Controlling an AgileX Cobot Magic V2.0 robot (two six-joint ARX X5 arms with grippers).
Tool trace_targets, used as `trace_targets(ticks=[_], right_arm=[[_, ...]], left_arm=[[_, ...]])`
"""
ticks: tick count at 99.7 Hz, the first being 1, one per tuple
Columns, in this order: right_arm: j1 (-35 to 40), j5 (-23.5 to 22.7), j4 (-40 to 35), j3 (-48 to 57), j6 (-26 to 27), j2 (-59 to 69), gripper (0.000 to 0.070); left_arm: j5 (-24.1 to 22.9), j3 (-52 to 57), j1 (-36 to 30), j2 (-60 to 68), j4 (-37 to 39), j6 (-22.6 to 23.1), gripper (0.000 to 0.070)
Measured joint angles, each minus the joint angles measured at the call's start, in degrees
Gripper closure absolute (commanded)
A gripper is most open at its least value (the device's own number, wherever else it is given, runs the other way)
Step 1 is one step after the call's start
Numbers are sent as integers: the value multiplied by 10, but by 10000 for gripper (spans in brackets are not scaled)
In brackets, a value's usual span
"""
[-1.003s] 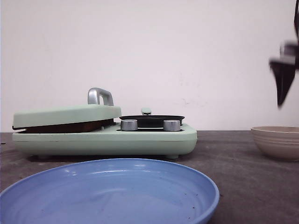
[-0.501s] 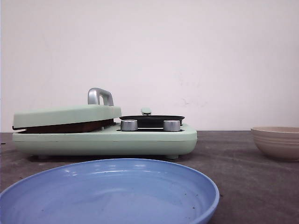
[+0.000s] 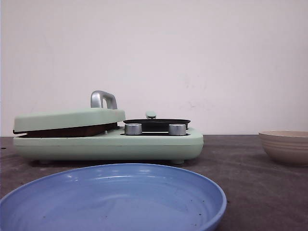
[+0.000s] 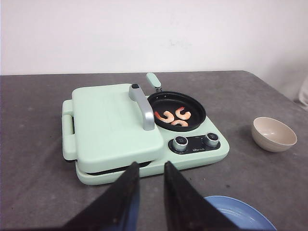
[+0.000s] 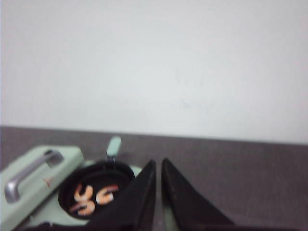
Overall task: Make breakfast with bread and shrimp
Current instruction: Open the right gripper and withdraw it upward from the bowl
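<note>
Dark grey tabletop against a plain white wall; my left end effector is held back, away from the mint-green cooker, fingers slightly parted, empty; my right end effector is held back, away from the black pan, fingers nearly together, empty; three shrimp lie in the pan; press lid closed, bread not visible; beige ribbed bowl and blue plate stand apart.
</note>
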Motion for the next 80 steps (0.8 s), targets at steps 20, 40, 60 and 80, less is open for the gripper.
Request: trace_targets(ticks=[20, 40, 60, 80], right_arm=[[0, 0, 1, 0, 0, -8, 688], [0, 0, 1, 0, 0, -9, 688], [0, 0, 1, 0, 0, -9, 688], [0, 0, 1, 0, 0, -9, 688]], left_arm=[[0, 0, 0, 0, 0, 0, 683], [0, 0, 0, 0, 0, 0, 683], [0, 0, 0, 0, 0, 0, 683], [0, 0, 0, 0, 0, 0, 683]])
